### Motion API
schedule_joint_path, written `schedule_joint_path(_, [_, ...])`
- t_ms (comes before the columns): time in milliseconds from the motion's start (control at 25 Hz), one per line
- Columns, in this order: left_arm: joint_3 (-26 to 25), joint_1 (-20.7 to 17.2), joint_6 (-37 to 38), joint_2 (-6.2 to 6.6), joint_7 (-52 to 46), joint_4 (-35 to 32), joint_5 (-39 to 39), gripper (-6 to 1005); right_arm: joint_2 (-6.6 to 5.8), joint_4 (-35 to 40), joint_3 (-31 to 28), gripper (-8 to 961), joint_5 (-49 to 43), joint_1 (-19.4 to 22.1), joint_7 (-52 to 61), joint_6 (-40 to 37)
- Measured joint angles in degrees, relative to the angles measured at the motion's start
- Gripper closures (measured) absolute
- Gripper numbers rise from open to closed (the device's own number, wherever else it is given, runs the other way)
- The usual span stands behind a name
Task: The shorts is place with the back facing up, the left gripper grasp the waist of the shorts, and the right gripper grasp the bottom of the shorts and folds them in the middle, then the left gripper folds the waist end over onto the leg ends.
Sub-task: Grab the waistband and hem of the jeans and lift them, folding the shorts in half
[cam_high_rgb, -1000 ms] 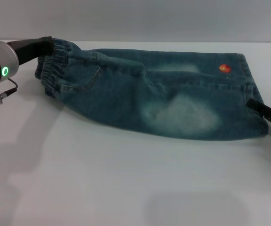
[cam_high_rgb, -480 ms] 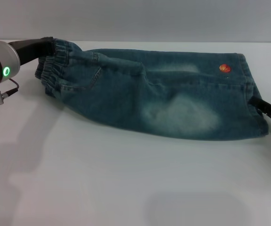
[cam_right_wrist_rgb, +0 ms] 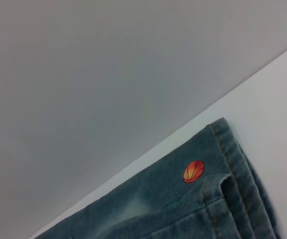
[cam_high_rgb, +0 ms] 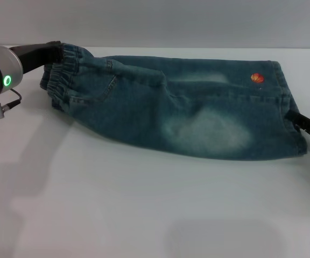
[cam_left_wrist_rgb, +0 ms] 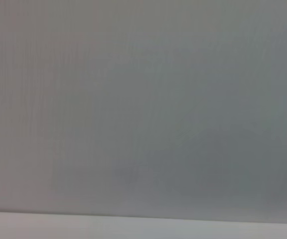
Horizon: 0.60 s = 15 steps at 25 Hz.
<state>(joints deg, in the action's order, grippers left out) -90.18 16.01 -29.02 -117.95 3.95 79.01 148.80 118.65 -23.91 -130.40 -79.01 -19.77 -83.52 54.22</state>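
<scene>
The shorts (cam_high_rgb: 187, 107) lie folded in half along their length on the white table (cam_high_rgb: 144, 209), pocket side up. The ruffled waist (cam_high_rgb: 63, 78) points left and the leg hems (cam_high_rgb: 285, 97) point right. My left gripper (cam_high_rgb: 55, 49), with its silver wrist and green light, sits at the far top corner of the waist and is shut on the band. My right gripper (cam_high_rgb: 301, 123) is low at the right edge, with its fingertips at the middle of the hem. The right wrist view shows the hem corner (cam_right_wrist_rgb: 235, 159) and the orange ball print (cam_right_wrist_rgb: 194, 171). The left wrist view shows only a grey wall.
White tabletop stretches in front of the shorts toward me. A grey wall stands behind the table's far edge (cam_high_rgb: 198, 48), close to the shorts' far side.
My right gripper has barely moved and is still at the hem. The left gripper and the shorts have stayed put.
</scene>
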Motion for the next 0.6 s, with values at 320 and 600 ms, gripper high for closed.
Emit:
schedule_joint_path(320, [-0.09,-0.01,0.02,0.0,0.0,-0.09,0.0,944,-0.07,0.01,0.22,468,0.0,0.07,-0.04,-0.4])
schedule_joint_path(600, [-0.11,-0.02,-0.01,0.0,0.0,-0.09,0.0,944,-0.09,0.01,0.24,468,0.0,0.26,-0.07,-0.44])
